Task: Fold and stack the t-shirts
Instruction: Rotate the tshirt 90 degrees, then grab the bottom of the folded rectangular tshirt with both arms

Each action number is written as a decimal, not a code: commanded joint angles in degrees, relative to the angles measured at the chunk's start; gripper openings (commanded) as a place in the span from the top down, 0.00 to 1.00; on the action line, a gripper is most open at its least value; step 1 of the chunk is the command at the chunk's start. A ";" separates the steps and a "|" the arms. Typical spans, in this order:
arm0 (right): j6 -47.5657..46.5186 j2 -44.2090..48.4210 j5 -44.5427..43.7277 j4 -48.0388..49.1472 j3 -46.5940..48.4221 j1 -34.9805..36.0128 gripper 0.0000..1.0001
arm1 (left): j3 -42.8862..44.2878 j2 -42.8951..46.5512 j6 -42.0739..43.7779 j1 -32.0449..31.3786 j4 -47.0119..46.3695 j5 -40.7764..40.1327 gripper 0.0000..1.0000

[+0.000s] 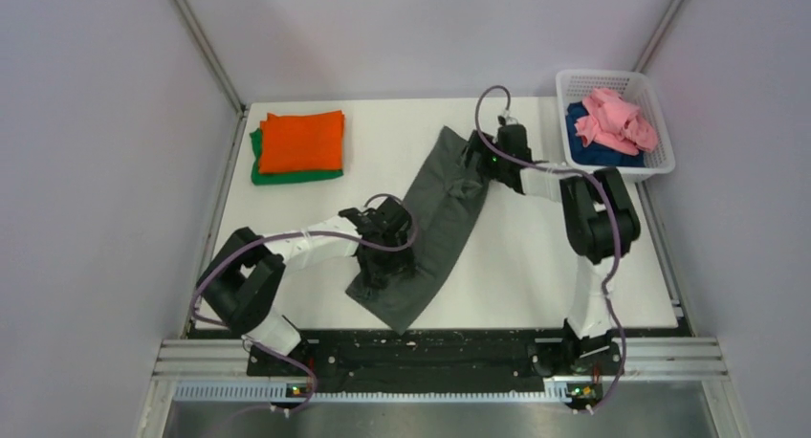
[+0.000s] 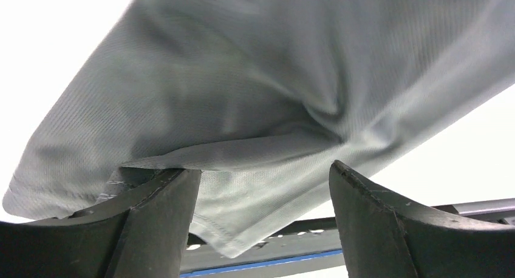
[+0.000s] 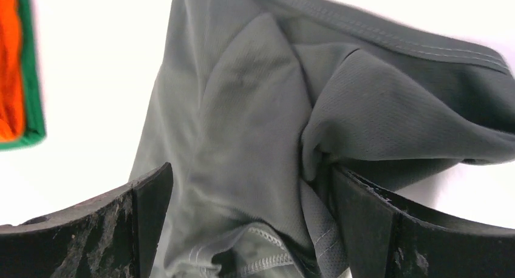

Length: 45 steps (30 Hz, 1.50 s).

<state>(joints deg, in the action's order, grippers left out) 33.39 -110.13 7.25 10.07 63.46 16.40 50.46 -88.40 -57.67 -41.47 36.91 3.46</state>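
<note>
The dark grey t-shirt (image 1: 445, 218) lies as a long strip diagonally across the middle of the table. My left gripper (image 1: 387, 266) is over its near end. In the left wrist view this gripper (image 2: 261, 169) is open, with grey cloth (image 2: 273, 77) between and beyond the fingers. My right gripper (image 1: 475, 170) is over the far end. In the right wrist view it (image 3: 250, 169) is open, straddling bunched cloth (image 3: 243, 108) with a hem. A folded orange t-shirt (image 1: 301, 140) lies on a folded green one (image 1: 287, 177) at the far left.
A white mesh basket (image 1: 612, 75) at the far right corner holds a pink shirt (image 1: 617, 118) over a dark blue one (image 1: 585, 153). The orange shirt (image 3: 9, 59) and the green one's edge (image 3: 27, 65) show at the left of the right wrist view. Walls enclose the white table (image 1: 536, 266).
</note>
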 commanded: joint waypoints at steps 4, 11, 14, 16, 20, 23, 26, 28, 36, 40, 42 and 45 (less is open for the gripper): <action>-0.44 -25.01 11.32 -2.88 29.53 -0.12 0.05 | 12.09 -7.52 -7.69 -5.50 1.58 -2.82 0.19; 0.48 -32.42 12.67 -5.68 46.23 0.79 0.05 | 15.67 -7.19 -8.94 -6.51 1.49 -4.21 0.18; -5.41 -29.80 12.69 -12.79 51.64 1.32 0.05 | 16.61 -6.06 -8.35 -6.52 3.45 -5.47 0.18; -8.56 -27.25 12.11 -17.56 54.72 1.34 0.05 | 16.69 -4.19 -7.81 -6.52 4.68 -6.70 0.18; -13.55 -17.66 8.78 -22.09 50.29 1.48 0.03 | 15.18 2.79 -7.01 -6.51 9.07 -11.76 0.16; -15.69 -6.62 4.72 -21.66 38.34 1.70 0.03 | 11.64 11.35 -7.12 -6.44 11.85 -15.77 0.13; -15.26 3.24 2.41 -19.71 23.48 2.20 0.03 | 6.01 21.03 -8.32 -6.38 13.87 -20.25 0.04; -14.07 9.08 2.33 -19.25 15.25 3.28 0.03 | 1.44 26.74 -8.61 -5.65 13.21 -21.90 0.01; -6.55 23.77 -1.59 -28.04 -7.04 20.75 0.03 | -9.03 31.51 -4.98 0.14 8.86 -11.70 0.01; -0.46 27.22 1.91 -30.70 -14.46 27.96 0.09 | -12.52 26.22 -2.57 0.16 -2.24 -0.17 0.04; 2.66 28.86 3.36 -31.19 -17.57 30.72 0.12 | -11.59 22.20 -1.12 0.15 -4.01 3.33 0.10; 6.29 30.91 3.66 -30.14 -21.71 33.32 0.18 | -10.18 17.00 0.47 0.07 -4.23 3.90 0.15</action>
<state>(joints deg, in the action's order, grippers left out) 32.38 -84.36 9.78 -20.71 44.60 47.11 38.37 -66.92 -60.64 -41.45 38.68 1.48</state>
